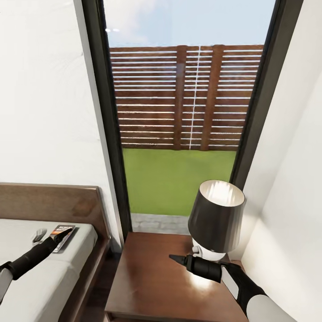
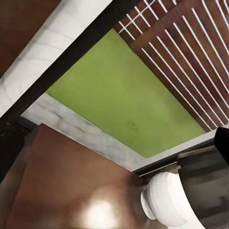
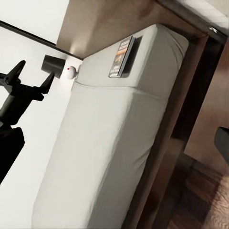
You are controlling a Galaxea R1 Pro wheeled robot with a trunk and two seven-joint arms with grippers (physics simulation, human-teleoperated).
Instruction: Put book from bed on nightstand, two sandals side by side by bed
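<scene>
Left pincer (image 1: 67,232) is reaching over the near corner of the bed (image 1: 40,273), its dark tip lying right at the book's edge; from the head view I cannot tell whether it is touching the cover, but the right wrist view is showing the left pincer (image 3: 29,75) with its two fingers spread apart and nothing between them. Right pincer (image 1: 175,259) is hovering over the nightstand (image 1: 156,286), pointing toward the bed, and I cannot tell how far its jaws are parted. The book (image 1: 63,236) is lying flat on the pale mattress near the headboard (image 1: 53,201), its dark cover with white lettering facing up. Just beyond the right pincer a lamp (image 1: 217,219) with a dark shade and a white base is standing on the nightstand's glossy top. Farther back, a tall dark-framed window (image 1: 183,112) is showing green grass and a slatted brown fence (image 1: 188,98) between white walls.
</scene>
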